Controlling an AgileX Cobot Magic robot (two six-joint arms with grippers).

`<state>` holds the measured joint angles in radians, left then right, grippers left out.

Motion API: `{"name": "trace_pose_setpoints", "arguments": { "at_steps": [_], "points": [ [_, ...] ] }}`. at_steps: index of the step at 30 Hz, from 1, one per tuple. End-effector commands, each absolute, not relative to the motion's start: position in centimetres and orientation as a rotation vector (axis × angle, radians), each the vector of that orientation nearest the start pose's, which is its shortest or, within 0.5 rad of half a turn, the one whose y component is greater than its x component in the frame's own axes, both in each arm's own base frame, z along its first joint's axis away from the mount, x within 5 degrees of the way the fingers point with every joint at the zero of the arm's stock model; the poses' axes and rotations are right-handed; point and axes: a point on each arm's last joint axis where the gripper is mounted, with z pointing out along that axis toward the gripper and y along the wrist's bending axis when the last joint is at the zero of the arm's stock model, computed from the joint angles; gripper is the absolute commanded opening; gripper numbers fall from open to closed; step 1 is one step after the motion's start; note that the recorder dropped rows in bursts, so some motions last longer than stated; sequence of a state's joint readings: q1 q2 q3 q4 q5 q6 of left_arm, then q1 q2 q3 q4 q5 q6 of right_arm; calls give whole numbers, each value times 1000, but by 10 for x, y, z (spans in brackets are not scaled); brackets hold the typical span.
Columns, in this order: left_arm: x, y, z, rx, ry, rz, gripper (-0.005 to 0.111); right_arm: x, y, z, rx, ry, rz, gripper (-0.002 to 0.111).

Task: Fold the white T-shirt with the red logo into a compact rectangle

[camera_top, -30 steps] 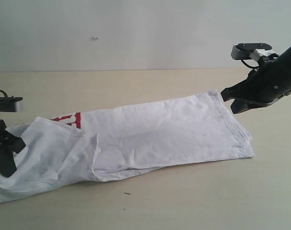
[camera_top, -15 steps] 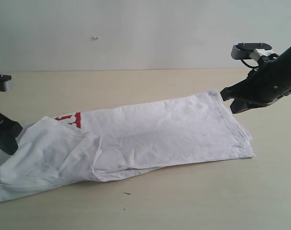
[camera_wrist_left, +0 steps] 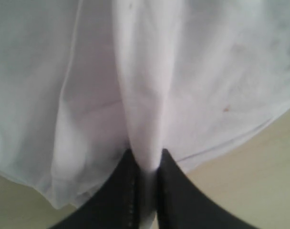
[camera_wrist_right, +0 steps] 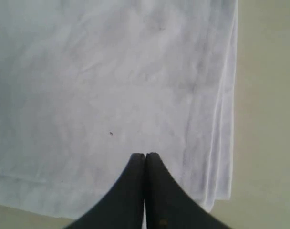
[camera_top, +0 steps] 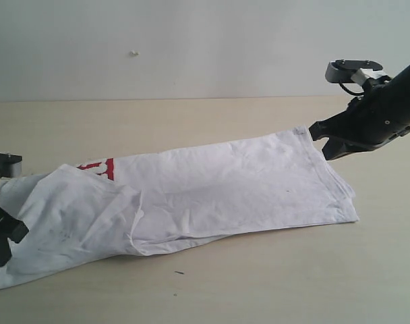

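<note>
The black left tool (camera_wrist_left: pixel 146 156) is clamped on a raised ridge of the wrinkled white cotton T-shirt (camera_top: pixel 212 192) toward the bench's left side. The black right tool (camera_wrist_right: pixel 145 157) hangs closed and empty above the shirt's right end. The shirt lies as a long strip across the pale wooden bench (camera_top: pixel 259 283), its red logo patch (camera_top: pixel 100 167) partly covered.

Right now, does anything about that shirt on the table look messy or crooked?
Yes. The white T-shirt lies smooth at its right end, but its left end is bunched and wrinkled: a loose flap covers part of the red logo, and the left hand pinches up a ridge of cloth there.
</note>
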<state>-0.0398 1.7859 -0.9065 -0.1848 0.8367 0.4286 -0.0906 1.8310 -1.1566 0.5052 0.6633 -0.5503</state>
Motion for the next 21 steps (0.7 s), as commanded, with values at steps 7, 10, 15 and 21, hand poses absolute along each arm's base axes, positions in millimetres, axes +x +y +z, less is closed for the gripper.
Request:
{"name": "trace_pose_setpoints", "arguments": {
  "at_steps": [7, 10, 15, 21],
  "points": [
    [275, -23, 138, 581, 3215, -254, 0, 364, -6, 185, -135, 2693, 358, 0],
    [272, -23, 139, 567, 3256, -270, 0, 364, -6, 185, -142, 2693, 357, 0],
    [276, -22, 139, 505, 3214, -235, 5, 363, -6, 185, -145, 2700, 364, 0],
    [284, -22, 151, 464, 3092, -186, 49, 363, -6, 185, -145, 2700, 364, 0]
  ]
}}
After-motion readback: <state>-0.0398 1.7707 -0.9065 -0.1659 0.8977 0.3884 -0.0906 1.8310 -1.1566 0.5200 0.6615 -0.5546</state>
